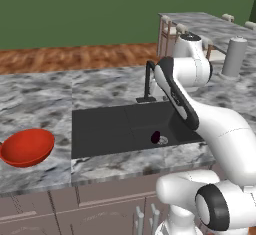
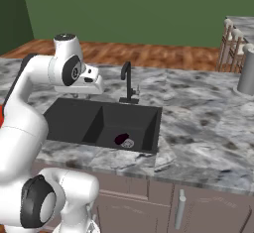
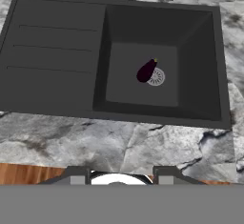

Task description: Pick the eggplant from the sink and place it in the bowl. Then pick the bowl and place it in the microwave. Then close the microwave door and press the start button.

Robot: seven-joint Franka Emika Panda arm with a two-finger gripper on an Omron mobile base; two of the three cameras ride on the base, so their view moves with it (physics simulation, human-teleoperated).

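Observation:
The eggplant (image 3: pixel 146 70) is a small dark purple oval lying on the floor of the sink (image 3: pixel 57 51), its tip against the round drain; it also shows as eggplant (image 1: pixel 156 137) and eggplant (image 2: pixel 120 139). My gripper (image 3: pixel 121 174) hangs high above the sink's front edge, looking straight down, open with nothing between its fingers. From the right base it is the gripper (image 2: pixel 83 94) over the sink's left half. The red-orange bowl (image 1: pixel 27 146) sits on the counter left of the sink (image 1: pixel 100 129). The microwave is out of view.
A black curved faucet (image 1: pixel 149 81) stands behind the basin, also the faucet (image 2: pixel 128 81). A grey cylinder (image 2: pixel 246 71) stands on the counter at the far right. The sink's left half is a ribbed drainboard (image 3: pixel 52 46). Wooden chairs (image 1: pixel 169 31) stand behind the counter.

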